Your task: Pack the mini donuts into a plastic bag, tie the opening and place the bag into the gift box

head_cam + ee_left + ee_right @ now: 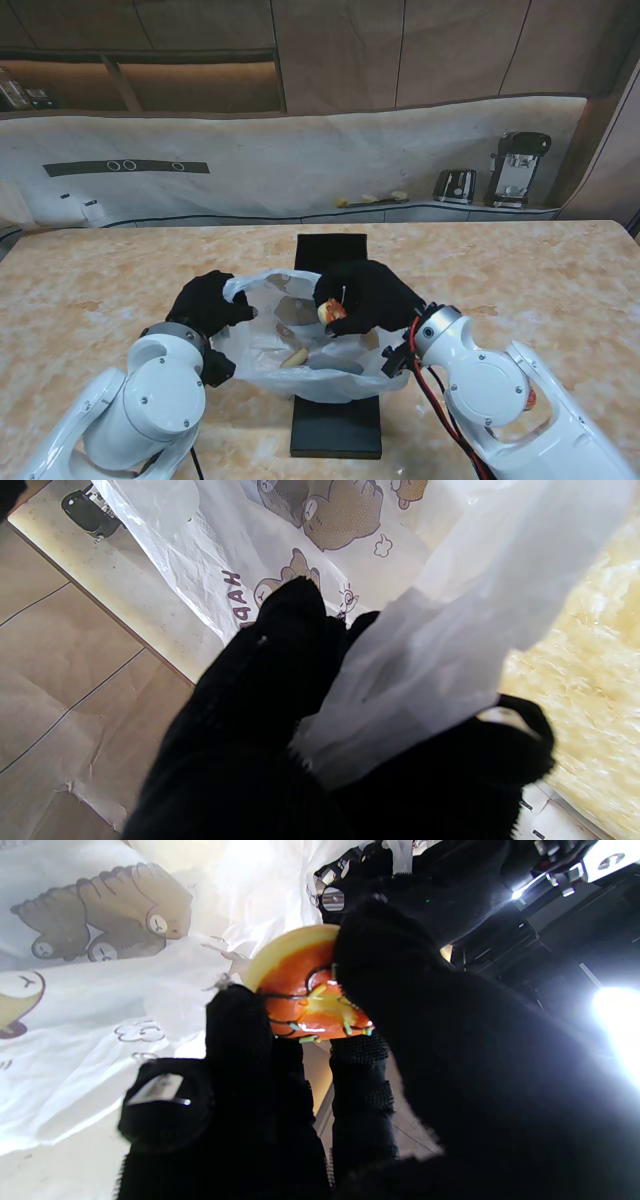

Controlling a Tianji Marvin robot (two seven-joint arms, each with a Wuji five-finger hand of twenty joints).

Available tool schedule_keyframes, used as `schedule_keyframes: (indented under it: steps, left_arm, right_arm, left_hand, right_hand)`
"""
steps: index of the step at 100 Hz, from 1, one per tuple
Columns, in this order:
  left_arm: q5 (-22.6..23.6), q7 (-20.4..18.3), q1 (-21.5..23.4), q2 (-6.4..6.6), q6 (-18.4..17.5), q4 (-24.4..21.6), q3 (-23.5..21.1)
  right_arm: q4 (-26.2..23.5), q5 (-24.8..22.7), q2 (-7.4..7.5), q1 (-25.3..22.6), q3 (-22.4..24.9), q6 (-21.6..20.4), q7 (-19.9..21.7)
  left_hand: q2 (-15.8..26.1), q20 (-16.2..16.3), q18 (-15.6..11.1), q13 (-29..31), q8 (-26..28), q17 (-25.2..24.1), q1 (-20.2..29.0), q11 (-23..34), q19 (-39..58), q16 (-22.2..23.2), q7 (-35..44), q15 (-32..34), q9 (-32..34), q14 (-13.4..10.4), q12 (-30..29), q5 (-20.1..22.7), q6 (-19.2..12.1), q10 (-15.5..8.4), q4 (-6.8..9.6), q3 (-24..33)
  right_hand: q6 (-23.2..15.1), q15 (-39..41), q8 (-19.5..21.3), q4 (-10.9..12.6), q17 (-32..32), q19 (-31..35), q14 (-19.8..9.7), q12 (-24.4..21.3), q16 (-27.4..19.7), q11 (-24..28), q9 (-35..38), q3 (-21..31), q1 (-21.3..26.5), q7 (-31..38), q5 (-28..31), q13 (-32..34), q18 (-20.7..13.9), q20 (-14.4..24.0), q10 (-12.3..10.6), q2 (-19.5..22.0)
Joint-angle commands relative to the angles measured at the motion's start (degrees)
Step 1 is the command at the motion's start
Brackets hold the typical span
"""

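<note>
Holding the plastic bag [300, 345] open with my left hand [205, 303] pinched on its edge, my right hand [365, 295] fingers squeeze a mini donut [330, 312] over its mouth, one donut [294, 357] already inside; tying and boxing remain.

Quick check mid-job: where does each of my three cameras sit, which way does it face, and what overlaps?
Stand view: above the shoulders, looking down at the table; both arms, left hand, right hand.
Left wrist view: along black fingers pinching the plastic bag.
Right wrist view: along fingers holding a mini donut.
Shared: the bear-printed bag appears in all three; the donut in the stand and right wrist views.
</note>
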Motion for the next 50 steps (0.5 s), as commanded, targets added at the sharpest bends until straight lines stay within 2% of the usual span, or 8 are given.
schedule_keyframes:
  steps: [1,15,23,37,48,50]
  left_arm:
    - [-0.1,-0.8,0.4,-0.31,0.2,-0.8,0.0]
    - [-0.1,-0.7,0.5,-0.32,0.2,-1.0,-0.1]
    - [-0.1,-0.7,0.7,-0.33,0.2,-1.1,-0.2]
    - [0.0,-0.7,1.0,-0.33,0.2,-1.2,-0.6]
    - [0.0,-0.8,1.1,-0.29,0.2,-1.3,-0.7]
    - [0.0,-0.8,1.1,-0.29,0.2,-1.3,-0.7]
  right_arm:
    - [0.3,0.1,-0.41,0.1,-0.7,0.9,1.3]
    - [1.8,0.1,-0.17,2.1,-2.1,2.7,3.0]
    - [3.4,-1.2,-0.11,3.3,-2.9,2.2,3.0]
    - [4.5,-2.6,0.36,4.8,-3.7,3.1,5.1]
    - [5.3,-4.0,0.76,5.7,-4.3,3.1,6.5]
    - [5.4,-4.0,0.81,5.8,-4.4,3.0,6.8]
  left_hand:
    - [0.0,0.1,-1.9,0.1,-0.4,1.1,1.2,0.2,2.9,0.5,-0.9,-0.2,0.6,0.5,0.4,0.5,0.4,-0.4,1.18,-0.9]
    - [0.0,0.1,-1.9,0.1,-0.4,1.1,1.2,0.2,2.9,0.5,-0.9,-0.2,0.6,0.5,0.4,0.5,0.4,-0.4,1.18,-0.8]
    - [0.0,0.0,-1.9,0.1,-0.4,1.1,1.1,0.2,2.9,0.5,-0.9,-0.2,0.7,0.5,0.4,0.5,0.3,-0.4,1.17,-0.9]
    - [0.0,0.0,-1.9,0.1,-0.4,1.1,1.1,0.2,2.9,0.5,-0.9,-0.2,0.5,0.5,0.4,0.4,0.4,-0.4,1.15,-0.8]
    - [0.0,0.0,-1.9,0.1,-0.4,1.1,1.1,0.2,2.9,0.4,-0.9,-0.2,0.6,0.5,0.4,0.4,0.4,-0.4,1.15,-0.8]
    - [0.0,0.0,-1.9,0.1,-0.4,1.1,1.1,0.2,2.9,0.4,-0.9,-0.2,0.5,0.5,0.4,0.4,0.4,-0.4,1.13,-0.9]
  right_hand:
    - [-0.6,0.1,0.9,4.9,3.1,0.2,6.1,3.2,1.2,0.9,3.1,3.1,4.5,6.0,3.7,-0.5,-6.4,1.2,-0.6,3.1]
    - [-0.1,0.2,0.8,4.6,1.8,-0.3,5.8,3.8,2.2,0.2,1.7,1.3,3.8,5.4,2.3,-2.0,-6.0,1.8,-0.6,4.0]
    - [0.0,0.1,0.7,4.5,1.4,-0.3,5.7,3.8,2.4,0.0,1.2,0.7,3.5,4.9,1.9,-2.5,-6.1,2.0,-0.6,4.1]
    - [1.4,-1.9,1.3,4.9,-1.6,-1.4,5.7,2.9,3.1,-1.2,-1.6,-1.3,2.8,1.0,0.8,-5.3,-6.1,3.0,-0.9,4.4]
    - [2.8,-6.3,1.7,6.4,-6.1,-3.1,4.9,1.1,3.0,-3.2,-4.7,-2.8,1.3,-4.9,-0.5,-8.6,-5.3,3.4,-1.9,6.1]
    - [3.1,-8.1,2.6,7.6,-8.2,-4.3,4.8,0.2,3.0,-4.0,-5.8,-3.0,0.8,-7.4,-0.6,-9.8,-4.2,3.7,-2.2,6.7]
